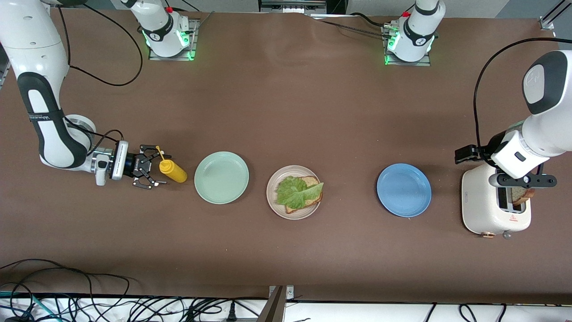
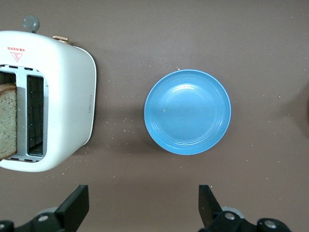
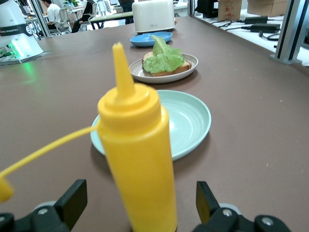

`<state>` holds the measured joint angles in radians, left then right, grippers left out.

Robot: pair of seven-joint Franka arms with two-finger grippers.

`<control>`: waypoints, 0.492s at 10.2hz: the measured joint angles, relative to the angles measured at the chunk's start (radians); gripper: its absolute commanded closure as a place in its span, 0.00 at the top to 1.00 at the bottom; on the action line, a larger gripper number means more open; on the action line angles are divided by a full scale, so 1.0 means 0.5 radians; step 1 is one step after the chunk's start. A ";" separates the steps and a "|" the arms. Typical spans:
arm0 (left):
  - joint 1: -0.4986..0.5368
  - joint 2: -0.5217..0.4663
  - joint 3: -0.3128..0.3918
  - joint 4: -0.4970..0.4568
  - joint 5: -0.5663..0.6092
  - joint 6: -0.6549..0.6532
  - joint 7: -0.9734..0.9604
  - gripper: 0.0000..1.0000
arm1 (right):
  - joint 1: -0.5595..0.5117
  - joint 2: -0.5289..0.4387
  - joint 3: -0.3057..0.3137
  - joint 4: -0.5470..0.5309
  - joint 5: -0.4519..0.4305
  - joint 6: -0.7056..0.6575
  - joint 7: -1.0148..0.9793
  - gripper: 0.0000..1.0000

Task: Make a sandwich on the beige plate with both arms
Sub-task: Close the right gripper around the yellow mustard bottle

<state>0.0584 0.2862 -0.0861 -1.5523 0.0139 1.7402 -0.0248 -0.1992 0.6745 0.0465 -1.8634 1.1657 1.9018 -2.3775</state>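
Left claw hangs wide open over the white toaster, holding nothing; one bread slice stands in a toaster slot. Right claw gapes around the yellow mustard bottle without pinching it. From the beige plate, carrying bread under lettuce, the empty mint-green plate lies at nine o'clock and the empty blue plate at three o'clock.

Toaster bread slice cut by the frame edge; plated bread mostly hidden under lettuce
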 measured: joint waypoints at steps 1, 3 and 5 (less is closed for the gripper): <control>0.000 0.000 0.000 0.000 0.000 0.000 0.000 1.00 | 0.001 0.002 0.026 0.007 0.023 0.010 -0.004 0.90; 0.000 0.000 0.000 0.000 0.000 0.000 0.000 1.00 | 0.005 0.007 0.050 0.010 0.033 0.018 -0.007 0.18; 0.000 0.000 0.000 0.000 0.000 0.000 0.000 1.00 | 0.006 0.015 0.055 0.012 0.035 0.019 -0.012 0.00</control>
<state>0.0584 0.2862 -0.0861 -1.5523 0.0139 1.7402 -0.0248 -0.1964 0.6818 0.0742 -1.8574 1.1830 1.9115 -2.3834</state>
